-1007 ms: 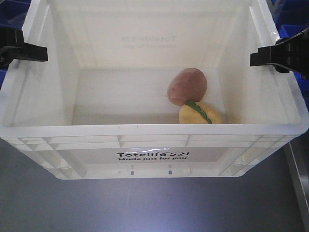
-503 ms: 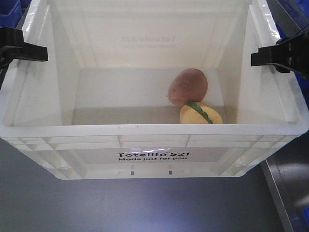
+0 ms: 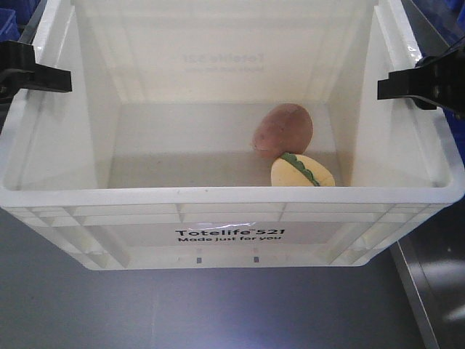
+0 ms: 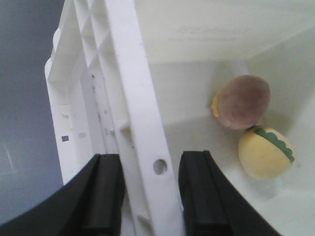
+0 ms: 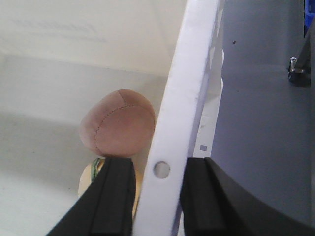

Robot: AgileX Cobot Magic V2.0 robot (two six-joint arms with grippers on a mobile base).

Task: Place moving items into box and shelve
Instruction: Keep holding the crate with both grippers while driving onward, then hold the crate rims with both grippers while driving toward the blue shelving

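Observation:
The white box (image 3: 232, 196), printed "Totelife 521", fills the front view. Both moving items lie at its right side: a brownish-pink plush (image 3: 283, 129) leaning on a pale yellow plush with a green leaf strip (image 3: 302, 171). My left gripper (image 3: 43, 76) is shut on the box's left rim, one black finger on each side of the wall (image 4: 150, 167). My right gripper (image 3: 407, 86) is shut on the right rim the same way (image 5: 158, 169). The left wrist view shows the pink plush (image 4: 243, 101) and the yellow one (image 4: 265, 152). In the right wrist view the pink plush (image 5: 118, 128) lies just inside the wall.
A grey surface (image 3: 218, 305) lies below the box, with a metal edge (image 3: 429, 283) at the lower right. A blue bin corner (image 3: 7, 22) shows at the top left. A dark object (image 5: 300, 69) sits at the right of the right wrist view.
The box stays fixed between both grippers while the background slides past: the metal edge at the lower right has moved left and the blue bins have shrunk from view. The plush toys shifted slightly.

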